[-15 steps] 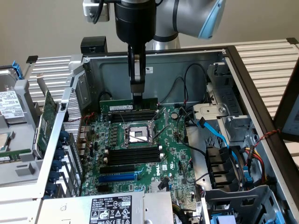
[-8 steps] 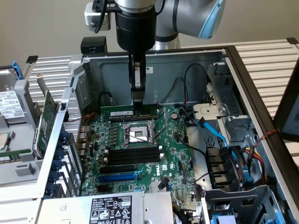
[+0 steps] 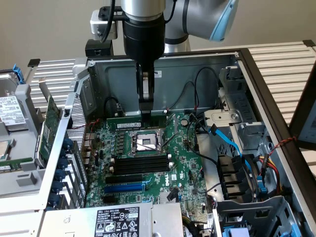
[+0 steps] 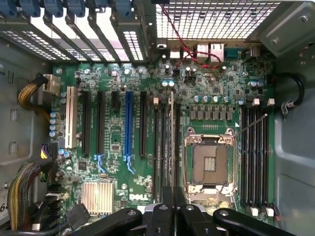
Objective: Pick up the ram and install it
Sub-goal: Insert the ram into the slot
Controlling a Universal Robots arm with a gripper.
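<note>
Gripper [image 3: 145, 107] hangs inside the open case [image 3: 207, 64], fingers pointing down – clenched on the ram [image 3: 126, 120], pinching its top edge. The ram is level and held lengthwise across the far part of the motherboard [image 3: 182, 168], behind the CPU socket [image 3: 147, 142] as the exterior view has it. In the wrist view it shows edge-on as a thin line running out from between the fingers, in line with the black slots [image 4: 162, 147] beside the socket – cannot tell whether it touches a slot. Blue cables [image 3: 229, 143] lie at the exterior view's right.
</note>
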